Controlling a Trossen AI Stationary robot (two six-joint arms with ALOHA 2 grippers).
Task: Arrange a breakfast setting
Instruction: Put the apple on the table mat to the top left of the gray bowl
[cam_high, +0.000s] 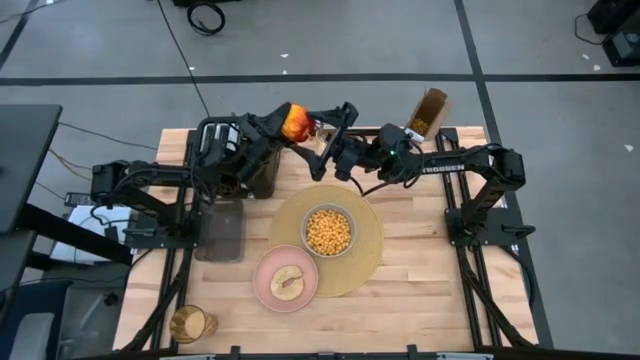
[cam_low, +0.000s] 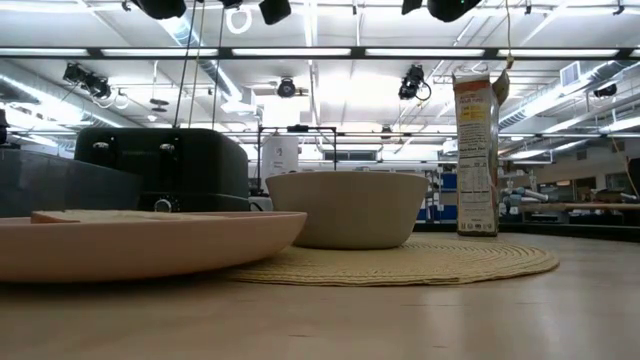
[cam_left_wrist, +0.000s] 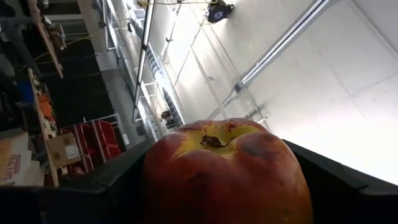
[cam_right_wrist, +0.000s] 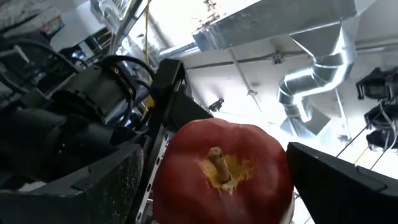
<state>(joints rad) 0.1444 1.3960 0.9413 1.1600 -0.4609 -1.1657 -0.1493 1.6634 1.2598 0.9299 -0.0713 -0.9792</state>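
The red apple (cam_high: 295, 122) is in the air over the table's far side, above the black toaster (cam_high: 240, 160). My left gripper (cam_high: 292, 124) is shut on it. My right gripper (cam_high: 335, 130) is open and faces the apple from the right. In the right wrist view its fingers stand on either side of the apple (cam_right_wrist: 224, 168), with a gap showing at one side. The white bowl (cam_high: 328, 230), full of cereal, sits on the tan placemat (cam_high: 360, 262). The pink plate (cam_high: 286, 278) carries toast and overlaps the mat's near left edge. The amber glass (cam_high: 190, 323) stands at the near left. The spoon is not in view. My left gripper pinches the apple by its two sides (cam_left_wrist: 155, 186) between its two fingers. The fingers slant upward from the table's left. The apple is lifted clear of everything. Its stem end (cam_right_wrist: 216, 163) points away from the left gripper toward my right gripper.
A cereal box (cam_high: 430, 112) stands at the far right edge. A dark rectangular container (cam_high: 220, 230) lies left of the placemat. In the low view the plate (cam_low: 130, 245), bowl (cam_low: 345, 208), toaster (cam_low: 160, 165) and cereal box (cam_low: 476, 150) show.
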